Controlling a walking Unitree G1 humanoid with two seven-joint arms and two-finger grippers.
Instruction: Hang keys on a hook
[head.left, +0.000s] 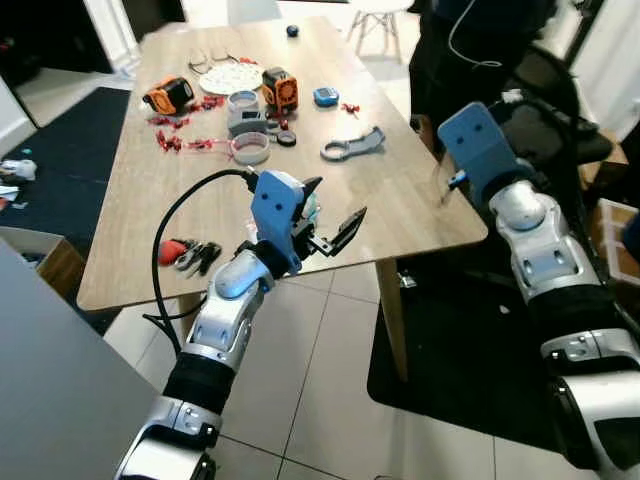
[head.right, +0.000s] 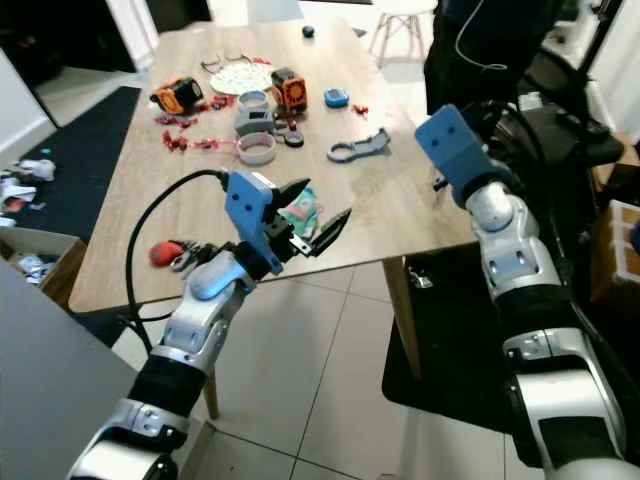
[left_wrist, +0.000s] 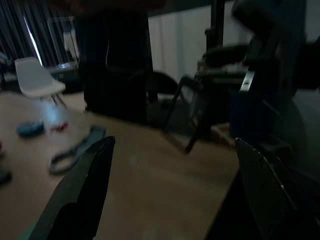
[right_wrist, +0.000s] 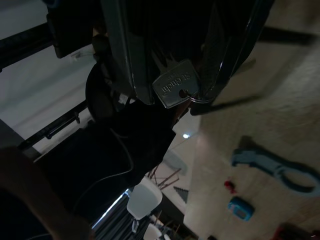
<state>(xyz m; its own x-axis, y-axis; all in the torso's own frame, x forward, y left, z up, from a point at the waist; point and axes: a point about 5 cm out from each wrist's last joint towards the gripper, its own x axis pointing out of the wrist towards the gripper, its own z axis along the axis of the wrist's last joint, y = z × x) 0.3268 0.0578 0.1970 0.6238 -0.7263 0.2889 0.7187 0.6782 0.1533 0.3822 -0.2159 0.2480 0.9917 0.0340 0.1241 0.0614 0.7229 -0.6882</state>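
- Keys (right_wrist: 174, 88) hang pinched between the right gripper's (right_wrist: 170, 75) dark fingers, a silver key with its ring dangling above the wooden bench (head.left: 400, 190), as the right wrist view shows.
- Left gripper (head.left: 335, 232) hovers over the bench's near edge, its fingers spread wide and holding nothing.
- Clutter on the bench includes a grey wrench-shaped tool (head.left: 353, 146), a tape roll (head.left: 250, 148) and an orange device (head.left: 280, 89).
- No hook can be made out; carrying the keys level, ring hanging free, would likely ease threading it once one is found.
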